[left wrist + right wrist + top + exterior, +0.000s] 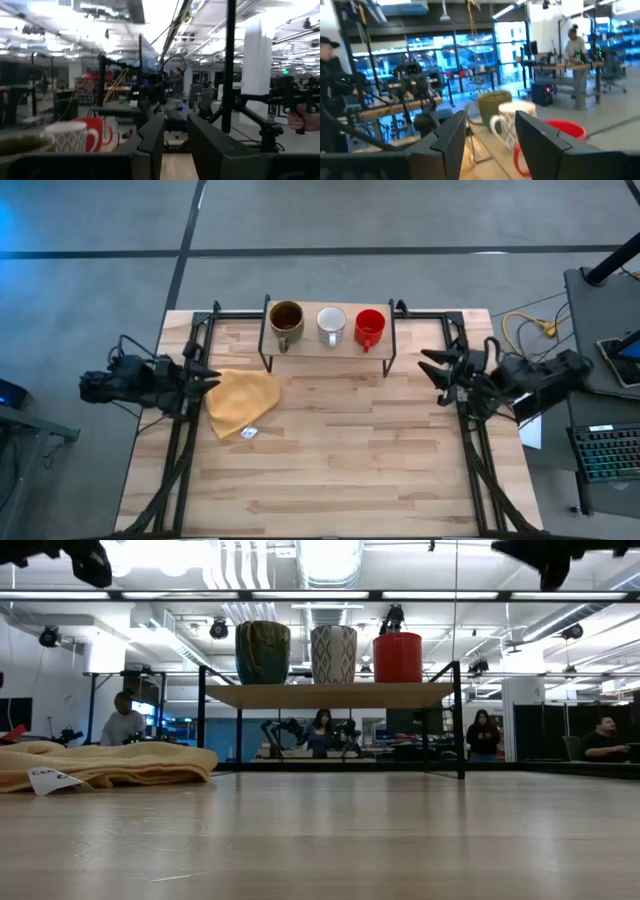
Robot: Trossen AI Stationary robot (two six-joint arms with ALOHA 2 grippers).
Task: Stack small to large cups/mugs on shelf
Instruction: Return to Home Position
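Three mugs stand in a row on the small light-wood shelf [330,345] at the table's far side, each on its base: the brown-olive mug [286,321] at the left, the white mug [331,324] in the middle, the red mug [369,327] at the right. They also show in the low view: the brown-olive mug [263,652], the white mug [334,654], the red mug [397,657]. My left gripper [208,377] is open and empty at the table's left edge. My right gripper [430,368] is open and empty at the right edge.
A yellow cloth [242,402] with a white tag lies crumpled on the table in front of the shelf's left end, beside my left gripper. Bare tabletop [350,450] stretches in front of the shelf. People show in the room beyond.
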